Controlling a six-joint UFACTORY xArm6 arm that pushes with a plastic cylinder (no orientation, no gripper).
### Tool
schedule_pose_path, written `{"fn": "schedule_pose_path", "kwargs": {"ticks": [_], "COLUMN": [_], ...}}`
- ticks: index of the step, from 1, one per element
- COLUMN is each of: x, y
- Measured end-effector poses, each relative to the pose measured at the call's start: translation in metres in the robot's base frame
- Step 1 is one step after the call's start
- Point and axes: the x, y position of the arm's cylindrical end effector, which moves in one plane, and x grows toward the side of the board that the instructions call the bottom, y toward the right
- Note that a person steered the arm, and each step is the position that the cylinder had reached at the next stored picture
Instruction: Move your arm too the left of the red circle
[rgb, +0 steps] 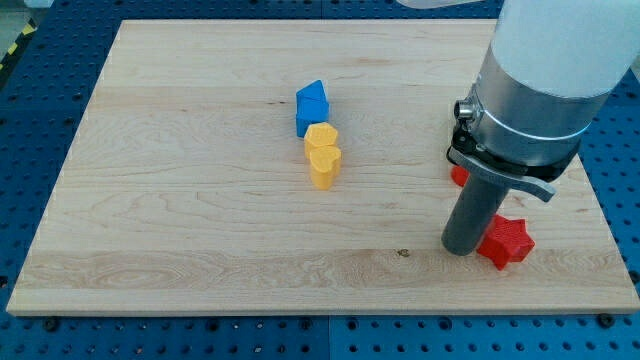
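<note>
in the camera view, our tip (463, 246) rests on the wooden tabletop (200, 230) near the view's bottom right, touching or just beside the red star (507, 243) on its left. the red circle (459, 175) shows only as a sliver behind the rod, above the star; most of it is hidden. we carry no pincer, so there is nothing released or clenched to report. the blue block (311, 106) and yellow heart (323, 156) sit close together, toward the view's middle. to do this step well, we judge the tip should slide up the view, staying left of the circle, without nudging either red block.
</note>
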Motion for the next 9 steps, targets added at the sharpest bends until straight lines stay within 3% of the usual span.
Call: {"fn": "schedule_pose_path", "kwargs": {"ticks": [9], "x": [-0.036], "y": [-0.004]}}
